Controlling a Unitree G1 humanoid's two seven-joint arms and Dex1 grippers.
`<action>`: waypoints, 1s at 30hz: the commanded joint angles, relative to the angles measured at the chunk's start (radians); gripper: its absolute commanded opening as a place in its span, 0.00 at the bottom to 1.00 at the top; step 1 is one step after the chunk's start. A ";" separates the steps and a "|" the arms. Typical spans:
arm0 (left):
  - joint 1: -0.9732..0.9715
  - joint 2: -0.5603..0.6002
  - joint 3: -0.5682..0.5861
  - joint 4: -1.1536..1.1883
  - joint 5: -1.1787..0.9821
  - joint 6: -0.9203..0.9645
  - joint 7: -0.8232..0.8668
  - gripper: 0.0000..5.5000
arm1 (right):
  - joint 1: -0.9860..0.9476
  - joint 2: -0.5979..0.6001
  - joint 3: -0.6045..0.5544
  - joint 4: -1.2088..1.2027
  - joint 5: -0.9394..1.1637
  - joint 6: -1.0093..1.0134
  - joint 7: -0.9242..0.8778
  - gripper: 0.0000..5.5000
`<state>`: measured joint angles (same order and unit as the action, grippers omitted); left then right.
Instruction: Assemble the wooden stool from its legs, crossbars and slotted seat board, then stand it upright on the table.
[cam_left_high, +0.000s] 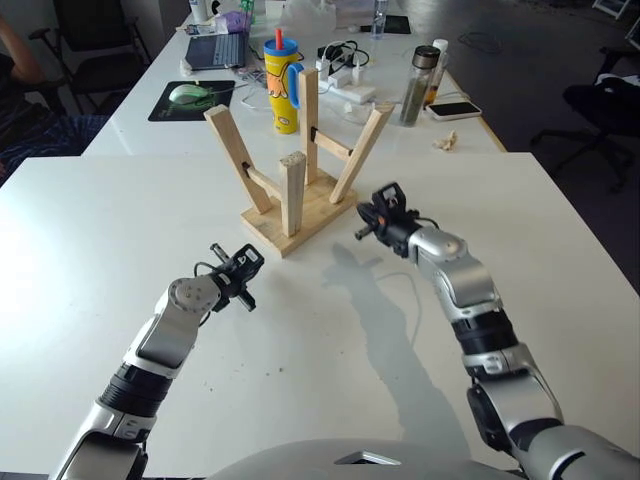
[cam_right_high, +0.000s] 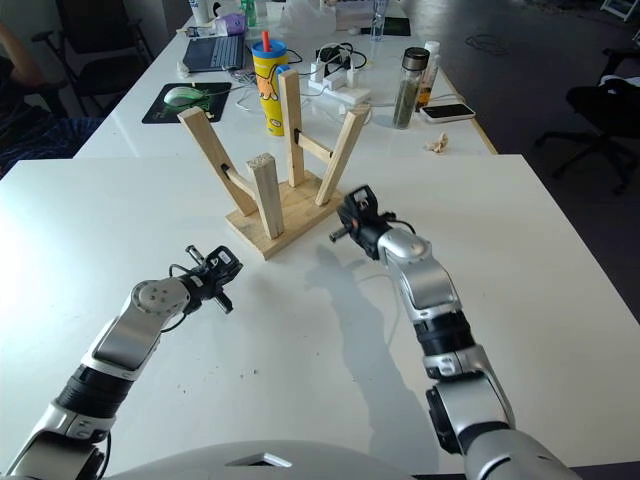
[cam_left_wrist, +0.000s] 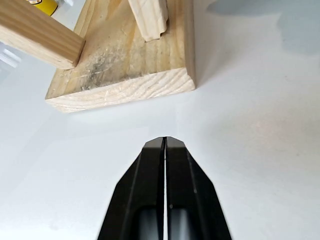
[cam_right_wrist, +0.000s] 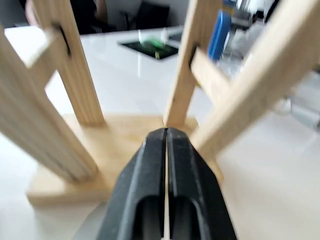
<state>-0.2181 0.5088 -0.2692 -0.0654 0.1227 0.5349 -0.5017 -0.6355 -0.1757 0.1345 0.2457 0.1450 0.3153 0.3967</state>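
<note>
- Currently, stool: centre of the head view, upside down on the white table. The seat board lies flat and four legs point up, splayed outward.
- Crossbar: joins the two legs on the right; another shows low between the left pair. The parts look joined, so what seems to remain is turning the stool over.
- Left gripper: lower left of centre, fingers pressed together, holding nothing. It is near the board's closest corner but apart from it.
- Right gripper: just right of centre, fingers likewise closed and empty. It points at the stool's right side, near the board edge, without visible contact.
- Risk, sliding: a nudge from closed fingers would likely push the board across the smooth table rather than lift it.
- Risk, joints: lifting by one leg could pull it or a crossbar out of its slot, since I cannot tell how tightly they fit.
- Risk, tipping: flipped with a one-sided hold, the stool could drop onto its side.
- Obstruction: the splayed legs stand between the grippers and the far board edge.
- Yellow cup: directly above the stool in the frame, possibly within reach of a swinging leg.
- Bottle, phone, mouse, laptop: along the top, well apart from the stool.
</note>
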 joint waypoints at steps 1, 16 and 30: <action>-0.039 0.015 0.000 0.079 0.058 -0.007 0.035 0.00 | -0.104 0.075 -0.006 0.169 -0.004 -0.154 0.027 0.00; -0.196 0.046 0.055 0.530 0.120 -0.228 0.076 0.00 | -0.150 0.181 0.066 0.368 0.037 -0.445 0.493 0.00; -0.130 -0.093 0.045 0.465 0.085 -0.244 0.072 0.00 | 0.338 0.136 0.190 -0.344 -0.006 0.061 0.265 0.00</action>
<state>-0.4077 0.4523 -0.2039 0.4333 0.2195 0.2546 -0.4139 -0.4680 0.0470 0.3160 0.1623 0.1053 0.1942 0.6760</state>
